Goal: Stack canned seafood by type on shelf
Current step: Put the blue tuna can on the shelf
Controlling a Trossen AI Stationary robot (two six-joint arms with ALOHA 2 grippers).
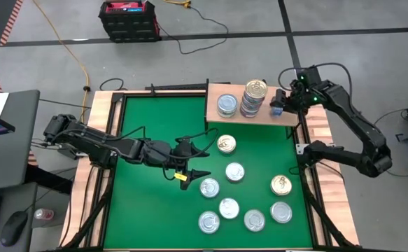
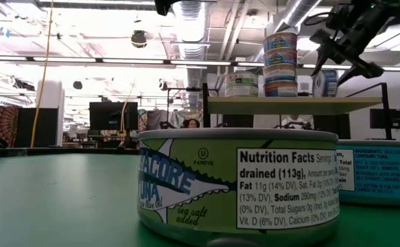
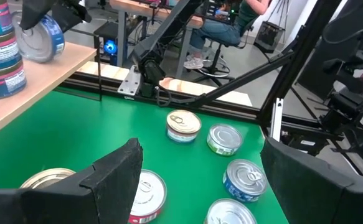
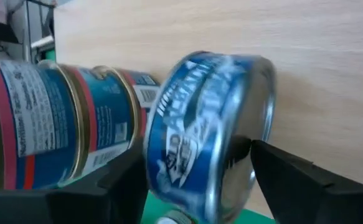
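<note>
The light-wood shelf (image 1: 254, 115) stands at the table's far edge, with a low stack of tins (image 1: 226, 105) and a taller stack (image 1: 254, 96) on it. My right gripper (image 1: 279, 102) hovers over the shelf's right end beside the tall stack (image 4: 50, 118), shut on a blue-labelled tin (image 4: 212, 124). My left gripper (image 1: 190, 173) hangs open above mid-table, empty. Its wrist view shows tins between and beyond the fingers (image 3: 113, 177). Several loose tins rest flat on the green mat, among them gold-lidded ones (image 1: 226, 144) (image 1: 281, 185) and silver ones (image 1: 209, 187) (image 1: 229, 208). My right gripper pinches the blue tin between its two fingers (image 4: 293, 177), coming from the table's right and slanting down. The tin is tipped up on its edge, its blue side wall (image 4: 187, 137) showing. It sits just over the shelf board (image 2: 323, 103). Whether its lower rim touches the board, I cannot tell.
A green-labelled tuna tin (image 2: 237, 182) stands right in front of the low camera, with a blue one (image 2: 381, 171) beside it. More tins (image 1: 255, 220) (image 1: 281, 211) (image 1: 208, 222) lie near the near edge. The mat's left half (image 1: 141, 203) is bare. A seated person (image 3: 231, 25) shows beyond the table.
</note>
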